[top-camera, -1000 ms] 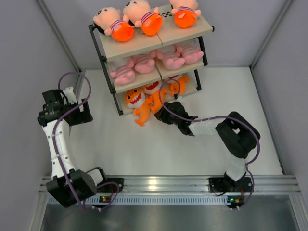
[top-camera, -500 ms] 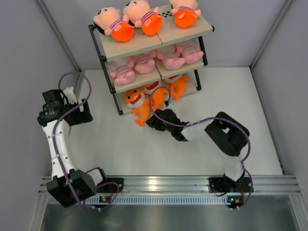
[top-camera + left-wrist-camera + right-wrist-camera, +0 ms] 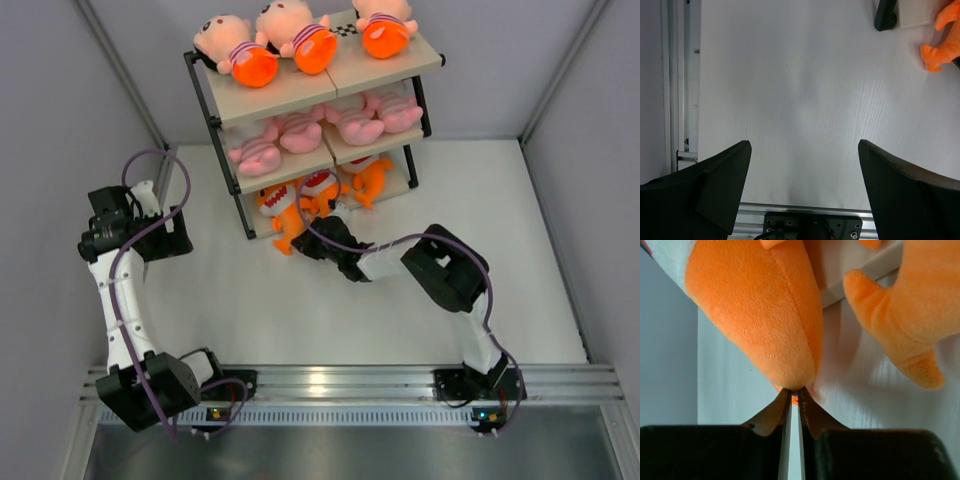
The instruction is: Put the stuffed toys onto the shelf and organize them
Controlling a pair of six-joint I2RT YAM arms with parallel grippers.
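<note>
White table (image 3: pixel 300 320), orange shark (image 3: pixel 760 315) tail-tip nipped in right pincer (image 3: pixel 794 393), beside shelf (image 3: pixel 290 100)

Ten stuffed toys (image 3: pixel 310 45) are in view, in three kinds. Three are peach-headed dolls (image 3: pixel 228 40) in striped shirts, four are pink animals (image 3: pixel 256 155) with striped bellies, and three are orange sharks (image 3: pixel 320 186) with white mouths. There is one shelf (image 3: pixel 290 95), and it has three tiers. There are two robot arms (image 3: pixel 120 290).
</note>
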